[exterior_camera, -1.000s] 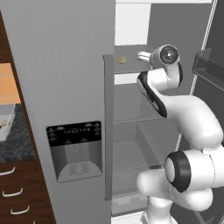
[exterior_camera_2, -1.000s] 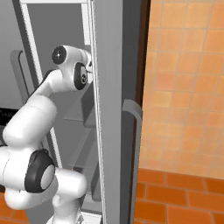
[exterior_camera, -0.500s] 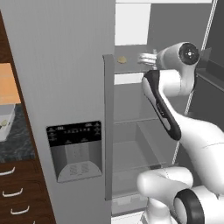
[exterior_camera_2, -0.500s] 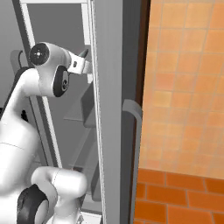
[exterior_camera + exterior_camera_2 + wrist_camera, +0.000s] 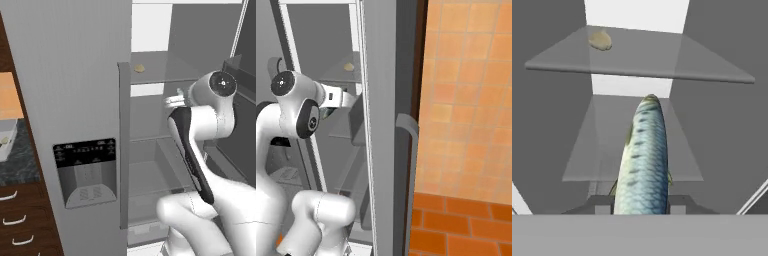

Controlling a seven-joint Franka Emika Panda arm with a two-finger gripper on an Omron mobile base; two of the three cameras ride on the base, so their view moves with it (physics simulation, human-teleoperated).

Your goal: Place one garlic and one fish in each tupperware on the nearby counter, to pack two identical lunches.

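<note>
A white robot arm reaches into an open grey refrigerator point(image 5: 95, 75), and in the hand view its gripper point(image 5: 643, 204) is pinched on a blue-green scaly fish point(image 5: 643, 165) that points straight ahead, its far end in the open space between two glass shelves. A garlic point(image 5: 600, 40) lies on the upper glass shelf point(image 5: 662, 62) toward its back left corner, well apart from the fish and clear of the shelf's front edge, with bare shelf stretching to its right. In the left base view the speckled counter point(image 5: 17, 162) sits at the far left beyond the closed freezer door, with a pale tupperware point(image 5: 6, 140) resting on it at the picture's edge.
</note>
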